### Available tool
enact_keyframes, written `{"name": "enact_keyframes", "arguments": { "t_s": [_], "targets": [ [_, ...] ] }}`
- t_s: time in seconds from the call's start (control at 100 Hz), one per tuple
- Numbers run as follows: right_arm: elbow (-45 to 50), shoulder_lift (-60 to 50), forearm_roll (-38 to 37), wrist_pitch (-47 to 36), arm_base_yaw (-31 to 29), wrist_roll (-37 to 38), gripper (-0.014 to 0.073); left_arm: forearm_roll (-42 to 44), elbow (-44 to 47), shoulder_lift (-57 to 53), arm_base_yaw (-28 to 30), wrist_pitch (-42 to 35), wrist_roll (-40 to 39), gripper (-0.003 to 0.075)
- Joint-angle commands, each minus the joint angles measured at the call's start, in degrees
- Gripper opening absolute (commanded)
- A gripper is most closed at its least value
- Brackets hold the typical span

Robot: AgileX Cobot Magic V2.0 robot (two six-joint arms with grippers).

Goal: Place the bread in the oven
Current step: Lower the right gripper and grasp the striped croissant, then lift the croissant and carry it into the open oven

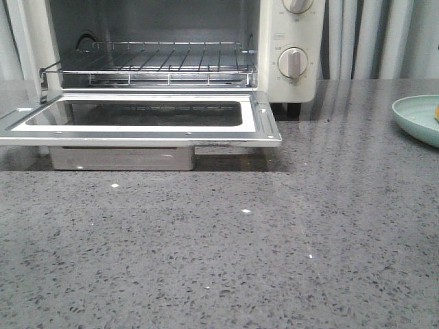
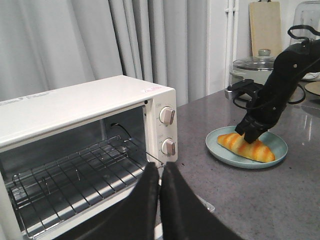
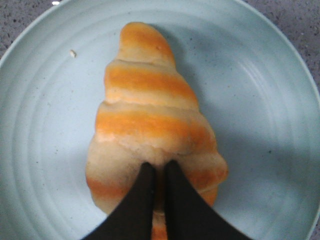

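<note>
The bread (image 3: 150,115), a golden-orange roll with cream stripes, lies on a pale green plate (image 3: 260,100) to the right of the oven (image 2: 75,105). My right gripper (image 3: 159,167) is down on the roll's wide end, its fingers nearly together with only a thin slit between them, and the roll is not held. From the left wrist view that gripper (image 2: 250,136) touches down on the bread (image 2: 246,147). The cream-white oven (image 1: 295,41) has its door (image 1: 260,120) folded down flat and its wire rack (image 1: 151,62) bare. My left gripper (image 2: 160,167) is shut, empty, near the oven's front right corner.
The plate (image 1: 415,116) sits at the right edge of the grey speckled counter (image 1: 226,247). A glass-lidded pot (image 2: 252,67) and a wooden board (image 2: 265,25) stand at the wall beyond the plate. Curtains hang behind the oven.
</note>
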Motion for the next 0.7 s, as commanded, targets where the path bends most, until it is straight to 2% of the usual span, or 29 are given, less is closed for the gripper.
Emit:
{"name": "enact_keyframes", "arguments": {
  "t_s": [0.0,0.28,0.42,0.69],
  "targets": [
    [-1.5,-1.6,-1.2,-0.6,-0.1,-0.2,-0.0071,1.4,-1.9,-0.5,-0.5,-6.4,-0.1,-0.0022],
    [-1.5,-4.9,-1.2,0.4,0.2,-0.5,-0.0071,5.1,-6.0,-1.4,1.0,-7.5,-0.1,-0.0022],
    [-1.5,-8.3,-1.2,0.5,3.2,-3.9,-0.0071,6.3,-7.8,-1.4,5.4,-5.7,-0.1,-0.0022],
    [-1.5,-12.9,-1.2,3.4,12.6,-4.2,-0.0071,4.6,-8.5,-1.4,17.7,-5.7,-0.5,-0.0022]
  ]
}}
